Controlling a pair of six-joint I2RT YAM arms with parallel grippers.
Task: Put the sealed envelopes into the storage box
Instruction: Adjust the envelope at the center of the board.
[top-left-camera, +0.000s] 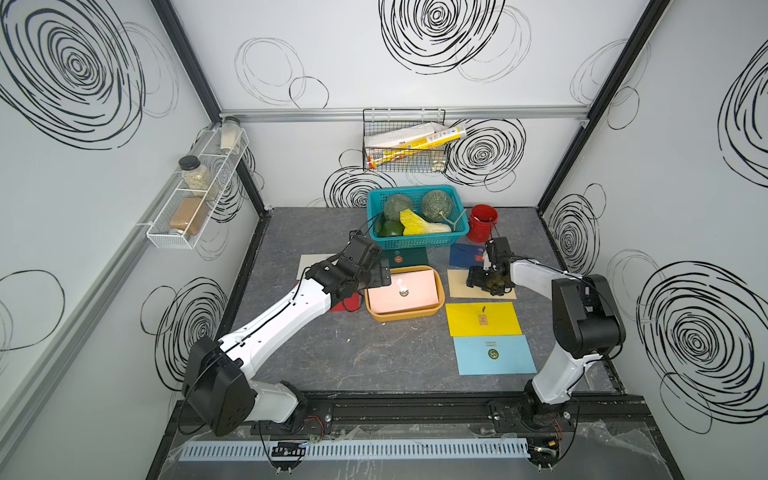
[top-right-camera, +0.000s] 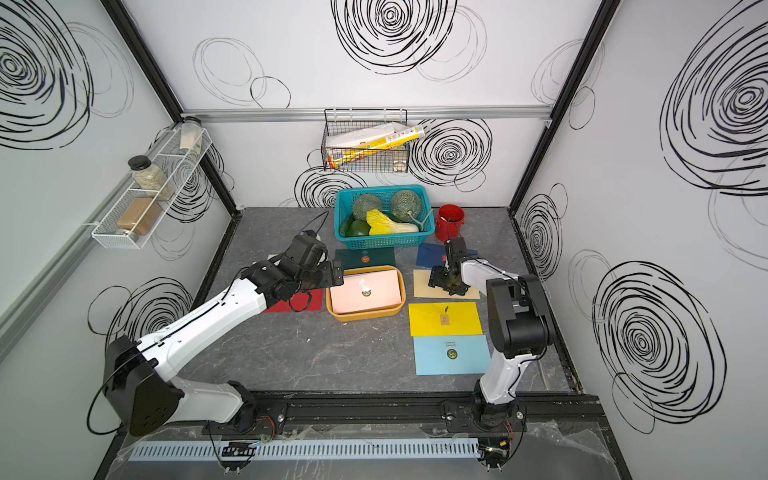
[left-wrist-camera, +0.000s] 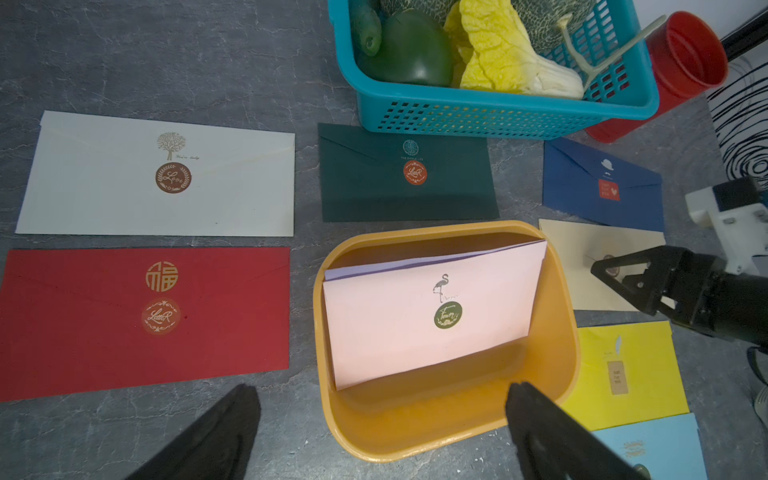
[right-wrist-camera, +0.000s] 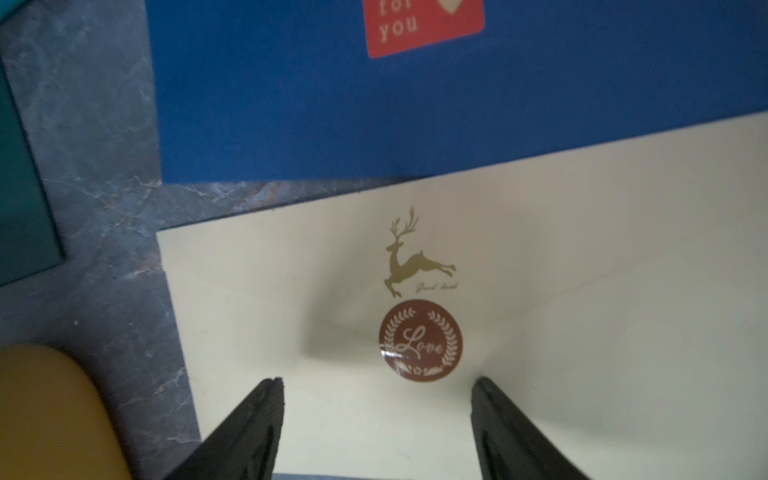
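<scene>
Flat beige paper envelope (right-wrist-camera: 540, 291): I judge it light, limp, slick, best pinched at 1 edge; right claw (right-wrist-camera: 376, 380) spread over it, empty; left claw (left-wrist-camera: 382, 388) wide, empty.

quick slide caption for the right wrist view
Right gripper, jaws open, over the beige envelope near its brown seal; navy envelope alongside, storage box corner in frame.

Grey marbled desk (top-left-camera: 374, 365) carries ten things.
Back centre: teal basket (top-left-camera: 415, 242), red bucket (top-left-camera: 482, 227) just beside it on right.
Centre: orange storage box (top-left-camera: 403, 315).
Dark green envelope (left-wrist-camera: 374, 187) lies flat between basket and box.
Left of box: red envelope (left-wrist-camera: 228, 316), white envelope (left-wrist-camera: 104, 187) behind it.
Right of box: beige envelope (right-wrist-camera: 602, 299), navy envelope (left-wrist-camera: 582, 178) behind it.
Nearer front edge: yellow envelope (top-left-camera: 465, 320), then light blue envelope (top-left-camera: 511, 357).
All seven lie flat, seal side up.
</scene>
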